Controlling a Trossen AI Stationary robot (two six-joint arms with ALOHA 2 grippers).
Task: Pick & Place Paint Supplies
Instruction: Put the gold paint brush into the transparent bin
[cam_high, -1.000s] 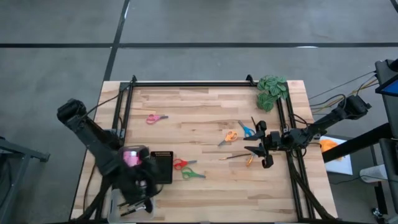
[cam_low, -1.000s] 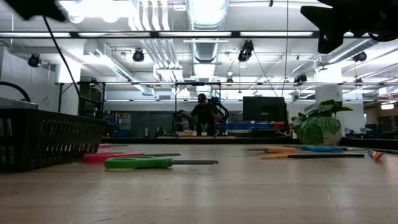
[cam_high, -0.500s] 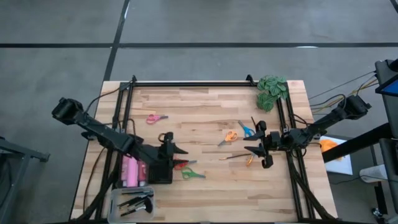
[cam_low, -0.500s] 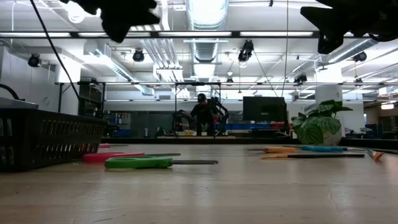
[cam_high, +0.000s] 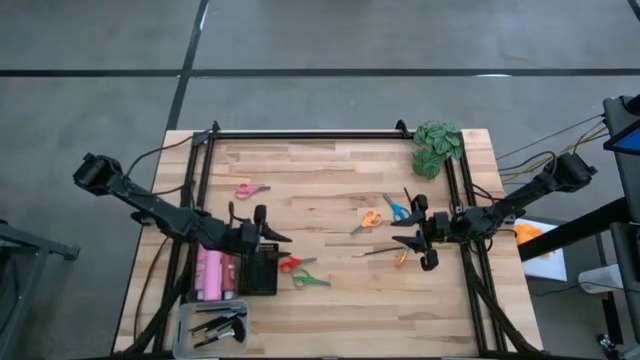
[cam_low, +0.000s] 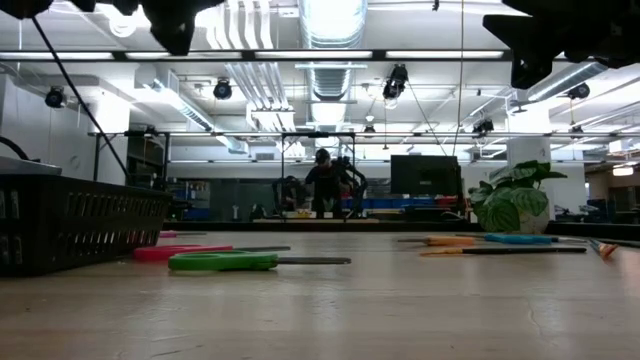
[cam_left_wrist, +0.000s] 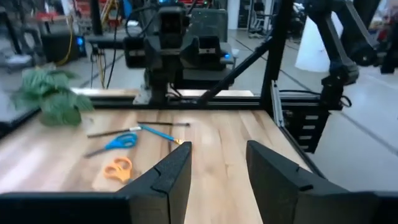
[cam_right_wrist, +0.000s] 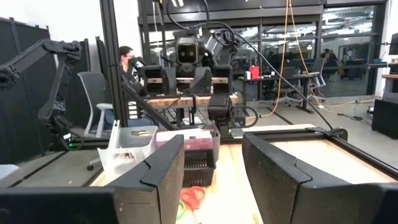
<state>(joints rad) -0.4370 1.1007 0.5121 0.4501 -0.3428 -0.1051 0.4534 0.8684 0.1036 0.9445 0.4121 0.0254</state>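
Both grippers hover open and empty. My left gripper (cam_high: 270, 227) (cam_left_wrist: 217, 158) points level across the table, above the black basket (cam_high: 262, 270). My right gripper (cam_high: 405, 232) (cam_right_wrist: 211, 149) waits near the right edge, facing the basket. Lying flat on the wood are pink scissors (cam_high: 250, 189), red scissors (cam_high: 289, 264) (cam_right_wrist: 194, 196), green scissors (cam_high: 311, 280) (cam_low: 222, 262), orange scissors (cam_high: 370, 218) (cam_left_wrist: 118, 168) and blue scissors (cam_high: 395, 208) (cam_left_wrist: 121, 142). Thin brushes (cam_high: 382, 251) (cam_left_wrist: 155, 124) lie under my right gripper. Pink bottles (cam_high: 212, 275) sit beside the basket.
A clear tray (cam_high: 212, 325) with dark brushes stands at the near left corner. The green leafy clump (cam_high: 437, 145) sits at the far right corner. Black frame rails (cam_high: 300, 134) run along the far, left and right sides. A person (cam_right_wrist: 127, 62) sits beyond the table.
My left gripper has swung from above the clear tray and pink bottles at the near left toward the table's middle, tipping from pointing down to level. It now hangs over the basket. My right gripper has kept still.
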